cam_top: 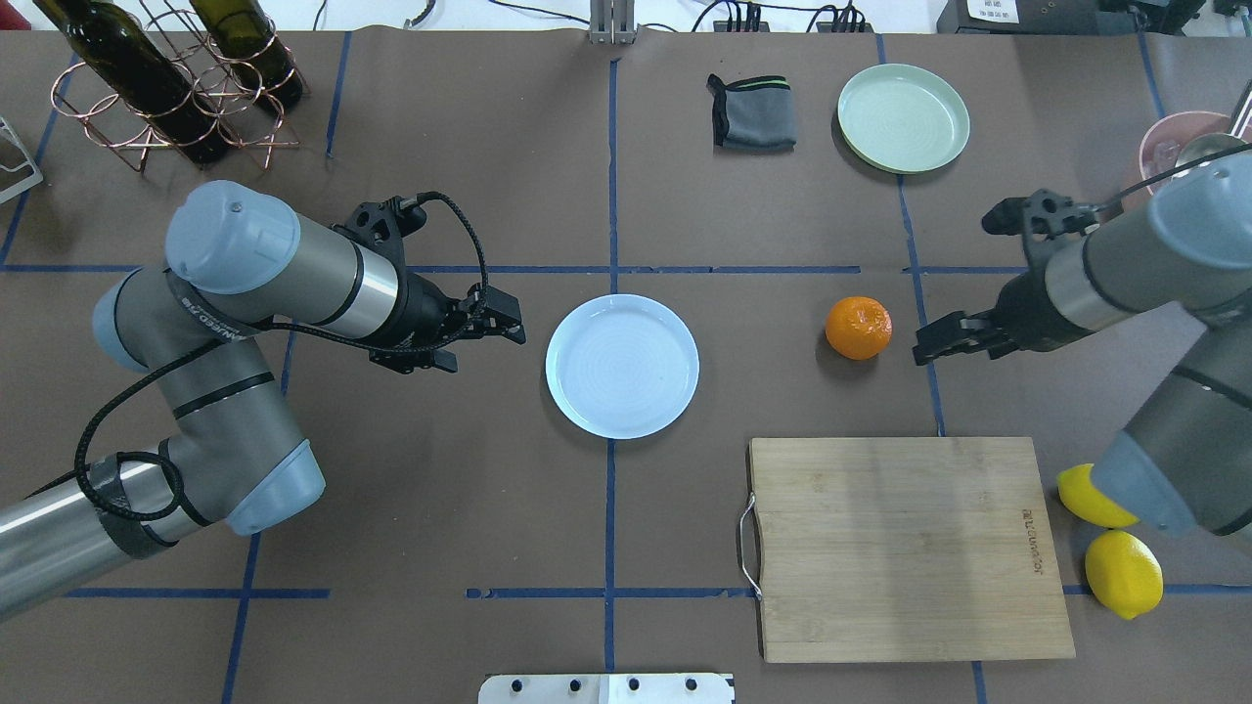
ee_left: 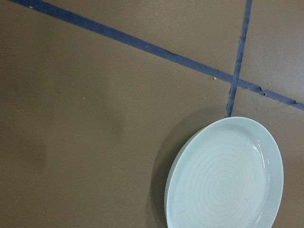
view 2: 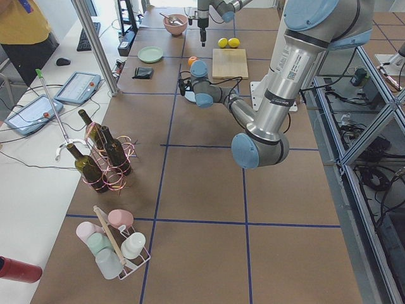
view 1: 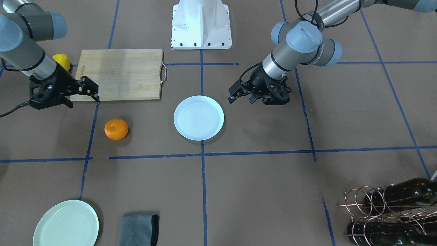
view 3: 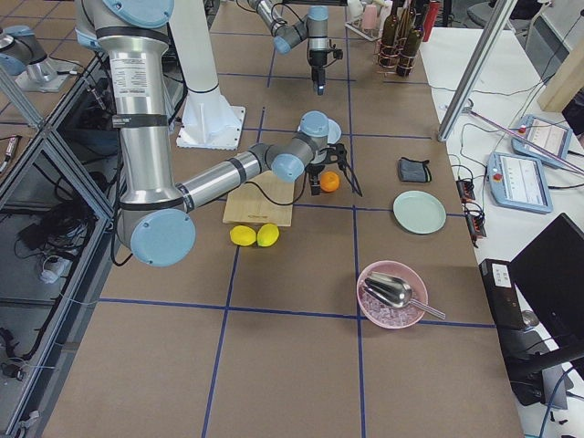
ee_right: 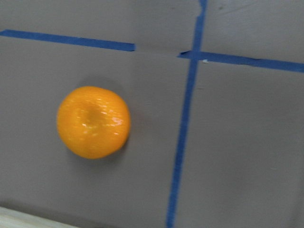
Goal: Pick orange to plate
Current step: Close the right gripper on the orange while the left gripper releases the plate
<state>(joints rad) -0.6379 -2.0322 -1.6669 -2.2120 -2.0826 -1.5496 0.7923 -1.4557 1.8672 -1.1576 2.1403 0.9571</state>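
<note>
No text can be read: a small mark stamped on the cutting board (cam_top: pixel 910 548) and lettering printed on the left arm (view 2: pixel 288 69) are too small to be deciphered.

Overhead, front, L-wrist cams: same plate (cam_top: pixel 622 366)

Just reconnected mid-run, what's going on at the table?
Nothing is held yet. The orange lies on the table, apart from the empty plate. The right gripper, open, hangs close beside the orange, its wrist camera looking at it. The left gripper, also open, hangs next to the plate.
</note>
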